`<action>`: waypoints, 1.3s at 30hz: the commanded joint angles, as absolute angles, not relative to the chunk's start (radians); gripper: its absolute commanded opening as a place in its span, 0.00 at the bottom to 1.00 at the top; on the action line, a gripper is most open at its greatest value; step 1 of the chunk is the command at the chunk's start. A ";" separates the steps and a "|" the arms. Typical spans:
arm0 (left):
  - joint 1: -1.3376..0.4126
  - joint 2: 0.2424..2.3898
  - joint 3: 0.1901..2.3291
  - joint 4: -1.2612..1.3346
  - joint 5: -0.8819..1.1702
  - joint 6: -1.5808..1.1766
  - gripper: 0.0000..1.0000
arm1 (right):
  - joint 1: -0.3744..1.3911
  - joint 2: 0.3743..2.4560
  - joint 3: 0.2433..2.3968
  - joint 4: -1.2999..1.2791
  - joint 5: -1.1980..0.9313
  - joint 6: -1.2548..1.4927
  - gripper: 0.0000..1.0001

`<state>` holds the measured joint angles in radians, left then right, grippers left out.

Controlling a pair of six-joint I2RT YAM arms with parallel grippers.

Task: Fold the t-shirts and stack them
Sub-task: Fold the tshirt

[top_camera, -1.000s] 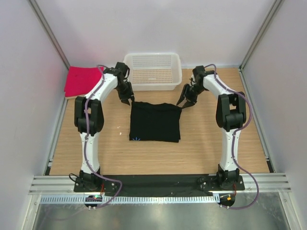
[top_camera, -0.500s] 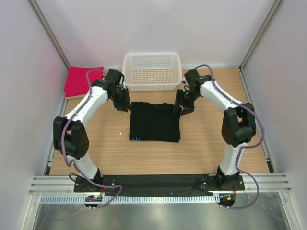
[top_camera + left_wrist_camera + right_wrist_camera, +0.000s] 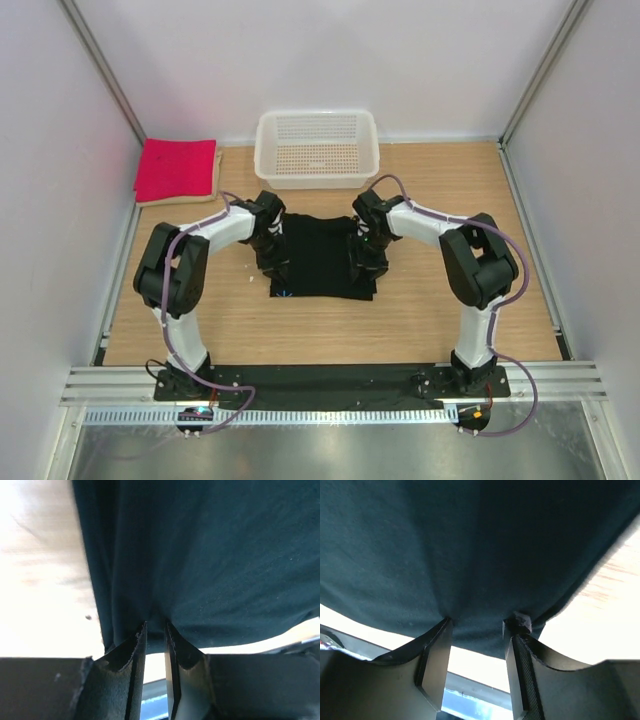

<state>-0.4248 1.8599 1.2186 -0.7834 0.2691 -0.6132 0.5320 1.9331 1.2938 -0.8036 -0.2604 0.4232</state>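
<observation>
A folded black t-shirt lies in the middle of the table. My left gripper is down on its left edge. In the left wrist view its jaws stand narrow, with the black cloth lying flat under the tips. My right gripper is on the shirt's right edge. Its jaws stand wide, tips pressed into the cloth, and a small bunch sits on the right fingertip. A pink-red t-shirt lies folded at the back left on a beige one.
A white mesh basket stands at the back centre, just beyond the black shirt. Grey walls close in both sides. A small speck lies on the wood left of the shirt. The arm bases sit at the near edge.
Both grippers came forward from near the basket and dropped onto the black shirt's side edges. The left jaws narrowed over the cloth. The shirt lies where it lay.
</observation>
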 commanded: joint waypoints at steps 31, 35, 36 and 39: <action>-0.364 1.687 1.307 -0.735 0.316 -0.339 0.55 | 0.307 1.749 1.310 -0.765 -0.313 0.247 0.69; -0.362 1.764 1.330 -0.707 0.353 -0.347 0.51 | 0.307 1.787 1.332 -0.761 -0.322 0.258 0.66; -0.362 1.772 1.331 -0.701 0.350 -0.351 0.51 | 0.305 1.796 1.330 -0.752 -0.328 0.259 0.66; -0.362 1.796 1.345 -0.693 0.341 -0.357 0.51 | 0.307 1.813 1.333 -0.750 -0.356 0.262 0.63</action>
<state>-0.3634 1.7958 1.2930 -0.7437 0.3164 -0.3798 0.3019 1.8069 1.2911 -0.7773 -0.3176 0.2775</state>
